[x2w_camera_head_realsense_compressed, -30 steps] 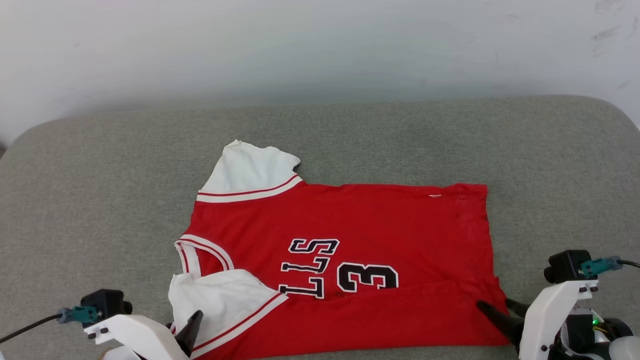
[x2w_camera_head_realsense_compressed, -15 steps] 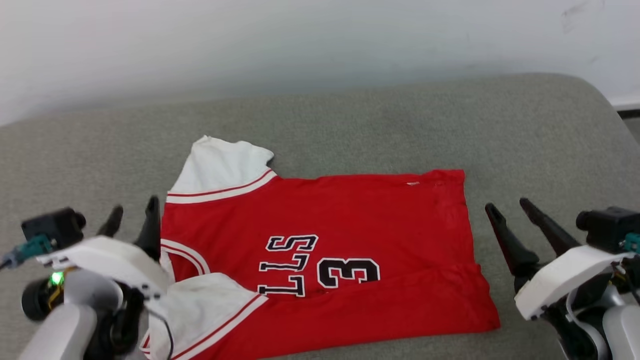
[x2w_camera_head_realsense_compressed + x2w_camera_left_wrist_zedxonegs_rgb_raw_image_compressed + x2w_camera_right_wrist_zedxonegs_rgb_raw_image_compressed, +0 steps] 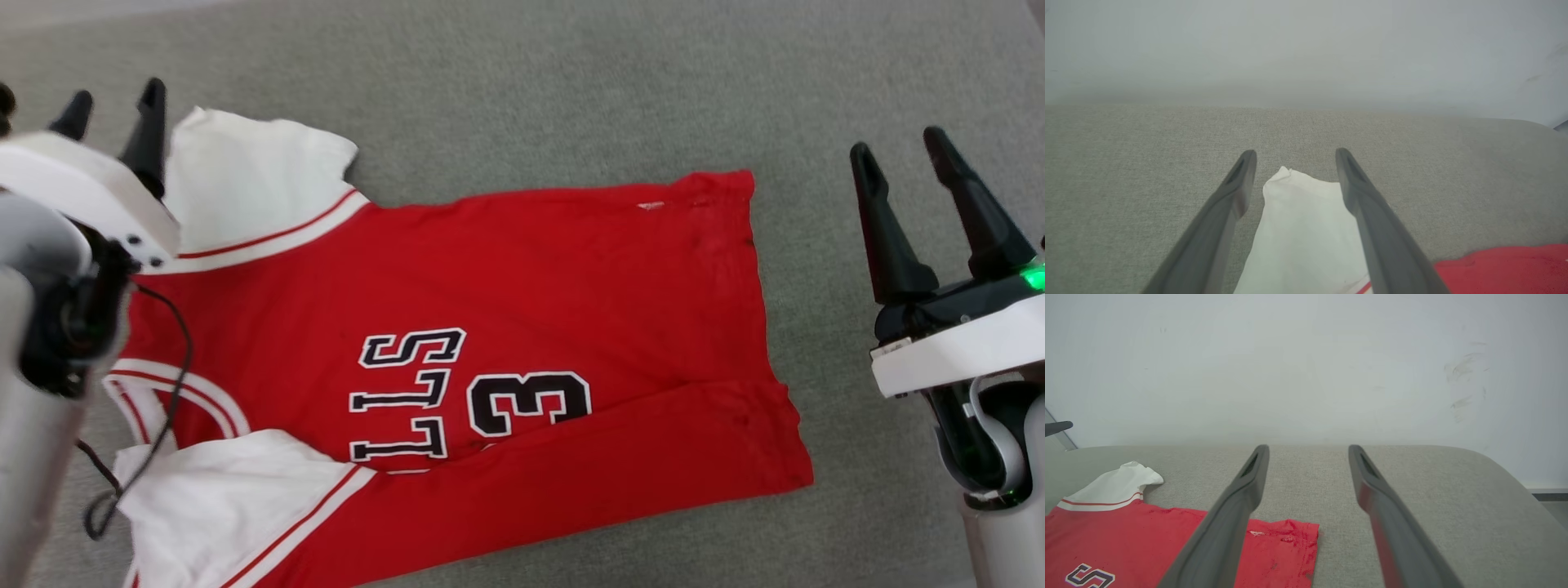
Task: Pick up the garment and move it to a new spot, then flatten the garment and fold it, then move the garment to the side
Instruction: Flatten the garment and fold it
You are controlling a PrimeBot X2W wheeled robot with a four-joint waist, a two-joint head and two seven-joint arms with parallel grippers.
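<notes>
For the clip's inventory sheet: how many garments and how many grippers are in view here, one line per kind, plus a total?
garment: 1
grippers: 2, the left gripper and the right gripper, both with jaws open
total: 3
</notes>
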